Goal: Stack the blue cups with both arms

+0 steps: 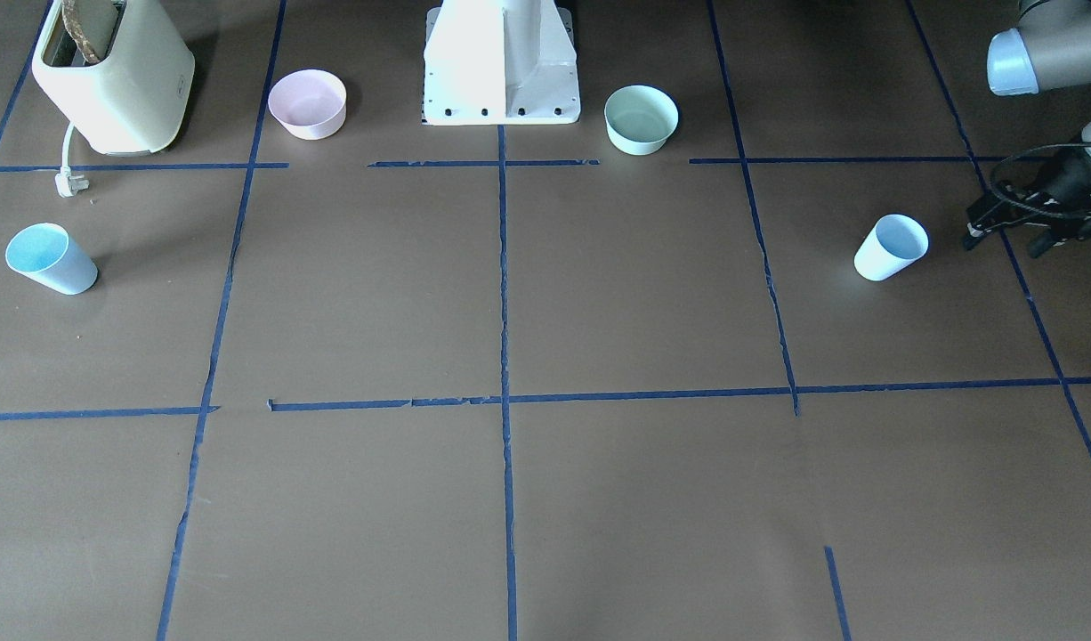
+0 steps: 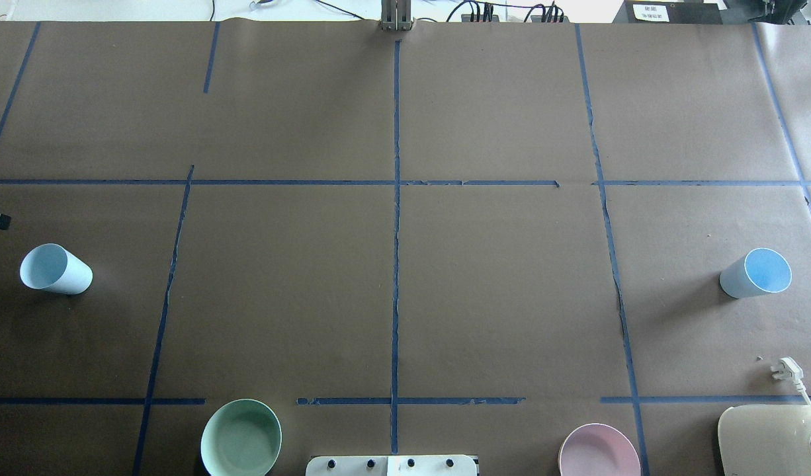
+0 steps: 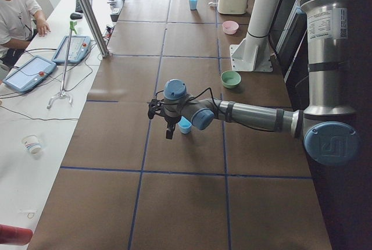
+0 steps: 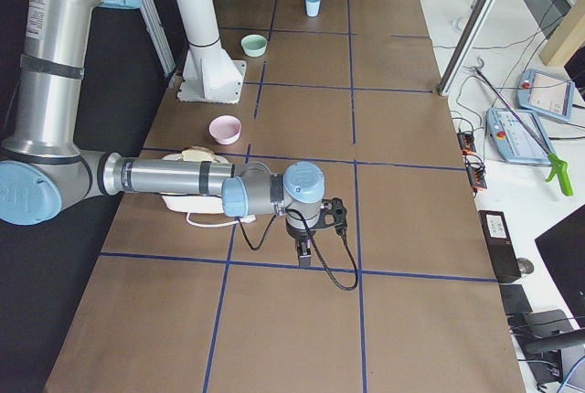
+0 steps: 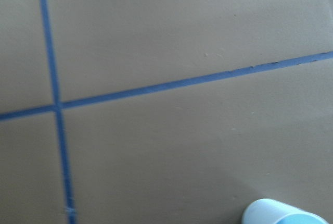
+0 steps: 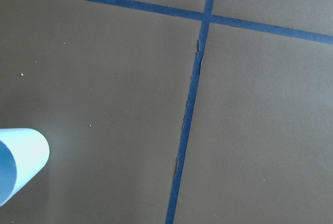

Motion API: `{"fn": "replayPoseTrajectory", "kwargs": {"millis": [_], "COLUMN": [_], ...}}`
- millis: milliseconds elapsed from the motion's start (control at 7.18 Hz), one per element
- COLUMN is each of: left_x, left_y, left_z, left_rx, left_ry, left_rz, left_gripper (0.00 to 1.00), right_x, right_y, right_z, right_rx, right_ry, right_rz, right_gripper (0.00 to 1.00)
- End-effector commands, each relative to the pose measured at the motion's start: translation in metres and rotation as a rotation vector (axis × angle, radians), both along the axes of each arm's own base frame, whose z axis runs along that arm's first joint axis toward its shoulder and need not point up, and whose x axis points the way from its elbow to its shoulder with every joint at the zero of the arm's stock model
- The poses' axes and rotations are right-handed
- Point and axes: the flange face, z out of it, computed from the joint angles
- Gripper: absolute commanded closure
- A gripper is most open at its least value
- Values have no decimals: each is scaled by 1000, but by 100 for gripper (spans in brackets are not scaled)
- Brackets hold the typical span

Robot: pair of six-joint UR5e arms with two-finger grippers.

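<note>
- Standing upright at the table's (image 2: 280,297) left end, one blue cup (image 2: 55,269) is just beside the left gripper (image 3: 168,131), untouched.
- A second blue cup (image 2: 756,273) stands at the right end, near the right gripper (image 4: 304,254).
- Whether either claw is released or clenched, I cannot tell.

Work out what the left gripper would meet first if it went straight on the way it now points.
Probably the bare table. The left gripper points straight down just beside the blue cup; its wrist view shows mostly table, the cup only at the lower edge. Depth is unclear.
</note>
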Motion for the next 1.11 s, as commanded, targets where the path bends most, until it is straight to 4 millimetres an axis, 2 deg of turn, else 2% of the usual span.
{"fn": "replayPoseTrajectory", "kwargs": {"millis": [0, 279, 418, 557, 697, 836, 975], "left_x": [35, 58, 62, 63, 63, 63, 64], "left_y": [15, 26, 28, 28, 28, 28, 28], "left_z": [5, 10, 16, 18, 22, 22, 22], "left_rx": [-55, -85, -95, -98, -106, -106, -107], "left_ry": [-14, -26, -33, -36, -39, -39, -38], "left_rz": [-13, 4, 15, 14, 14, 14, 16], "left_gripper": [0, 0, 0, 18, 57, 75, 77], "right_x": [0, 0, 0, 0, 0, 0, 0], "right_y": [1, 1, 1, 1, 1, 1, 1], "right_z": [1, 1, 1, 1, 1, 2, 2], "right_rx": [-3, -2, -3, -3, -3, -6, -4], "right_ry": [0, 0, 0, 1, 0, 0, 1], "right_rz": [0, 0, 0, 0, 0, 0, 0], "right_gripper": [0, 0, 0, 0, 0, 0, 0]}}
